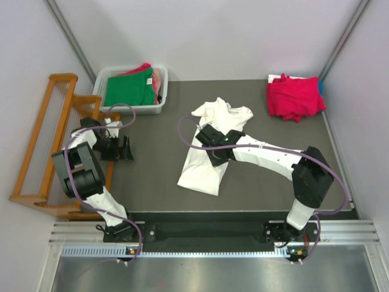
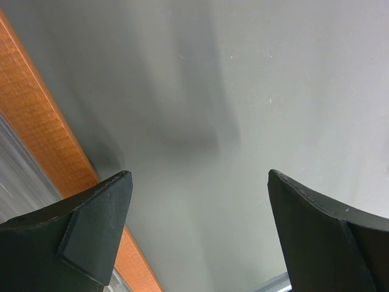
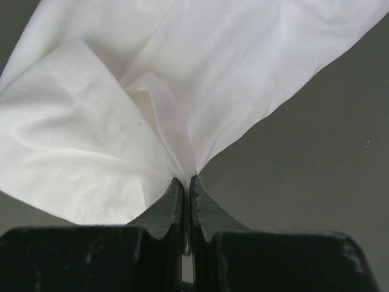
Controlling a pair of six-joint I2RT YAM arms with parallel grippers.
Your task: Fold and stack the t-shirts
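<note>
The desk (image 1: pixel 152 182) carries the white t-shirt (image 1: pixel 203 164) at its middle, long and rumpled; I judge it only partly folded. The crimson t-shirts (image 1: pixel 295 97) lie loosely heaped at the far right corner. The green t-shirt (image 1: pixel 127 89) waits in the basket (image 1: pixel 159 108). The right pincer (image 3: pixel 187 182) pinches a white fold. The left pincer (image 2: pixel 199 176) hangs spread and empty.

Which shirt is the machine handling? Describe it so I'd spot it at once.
In the middle of the dark table lies the white t-shirt, a fold pinched in the right end effector. It is the white one between the green t-shirt and the red pile.
</note>
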